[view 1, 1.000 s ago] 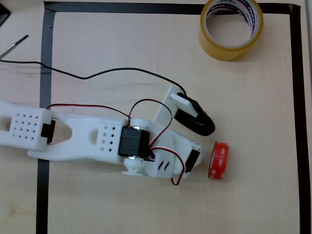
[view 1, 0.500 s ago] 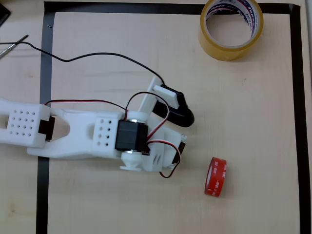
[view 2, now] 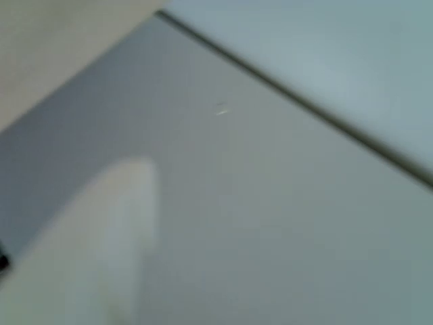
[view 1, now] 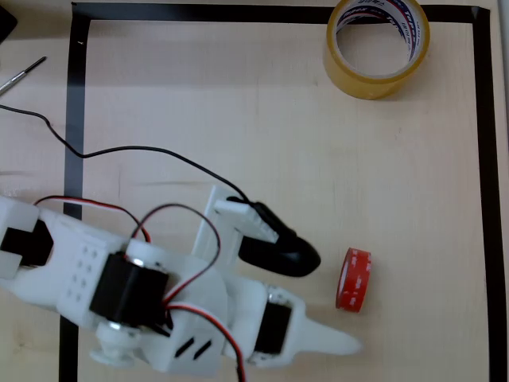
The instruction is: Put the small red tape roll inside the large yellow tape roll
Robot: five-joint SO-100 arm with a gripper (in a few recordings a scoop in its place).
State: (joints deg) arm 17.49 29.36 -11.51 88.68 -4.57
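In the overhead view the small red tape roll stands on its edge on the wooden table, at the lower right. My gripper is open just left of it. The black wrist camera is left of the roll's upper end, and the white finger reaches below its lower end. Nothing is held. The large yellow tape roll lies flat at the top right with its hole facing up, far from the gripper. The wrist view is blurred, showing the white finger against grey surfaces.
A black tape border frames the work area. A black cable runs loose across the table from the left edge to the gripper. A thin metal tool lies outside the border at the upper left.
The arm swung toward the bottom of the picture and turned, so the wrist camera and the white finger now flank the red roll's left side. The red roll shifted slightly. The cable moved with the arm.
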